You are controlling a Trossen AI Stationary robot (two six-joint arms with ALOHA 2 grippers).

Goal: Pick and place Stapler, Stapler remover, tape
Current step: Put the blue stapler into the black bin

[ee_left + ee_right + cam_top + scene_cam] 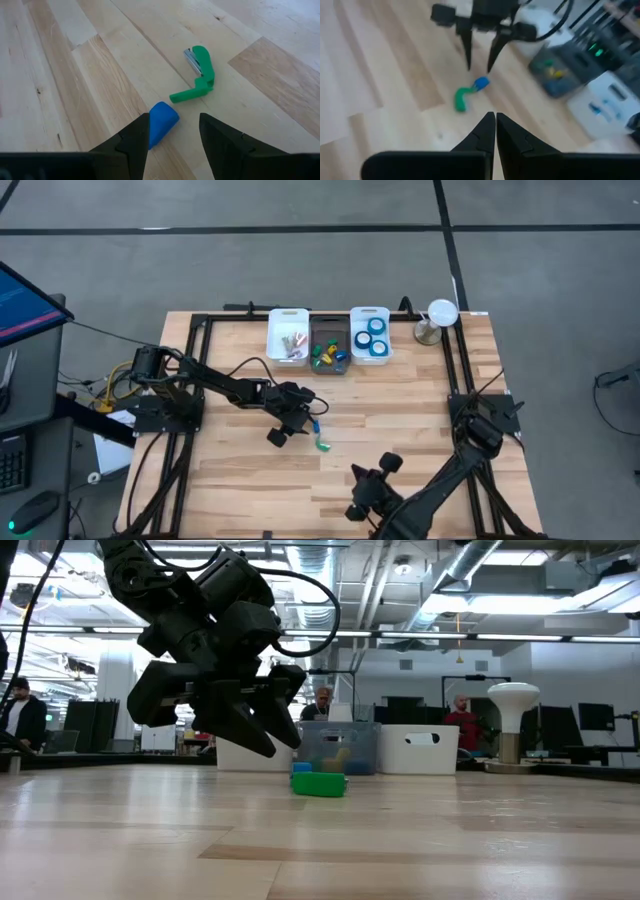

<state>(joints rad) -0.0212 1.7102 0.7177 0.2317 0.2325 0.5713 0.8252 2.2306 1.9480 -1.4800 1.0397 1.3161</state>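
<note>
Left end effector (pixel 308 420) sits over mid tabletop (pixel 400 410), fingers spread, nothing between them. In left wrist view the two dark fingers (pixel 131 142) frame a small blue piece (pixel 161 122) lying on the wood; cannot tell if either finger touches it. In low view the end effector (pixel 262 718) hangs tilted just above the surface, tips angled down toward the blue and green items.

Green stapler lies flat on the tabletop just beside the blue piece, on the side away from the left arm's base. Wrist view: green body bent in an L, metal insert visible at one end (pixel 197 75); its lower end is near the blue piece, apart by a thin gap. Low view shows green (pixel 320 784) w/ blue on top edge, in front of the bins.

Three bins in a row at the far edge of the tabletop: white bin (pixel 288 337) w/ a few small items, dark middle bin (pixel 329 338) w/ green, yellow, blue small pieces, white bin (pixel 370 335) holding the tape rolls (pixel 376 325), blue rings w/ pale cores. White lamp-like object (pixel 440 315) stands just right of the bins.

Right end effector (pixel 362 502) moves at near edge, right of centre; fingers pressed together per right wrist view (pixel 495 131), holding nothing.

People visible in room beyond the tabletop (low view).
</note>
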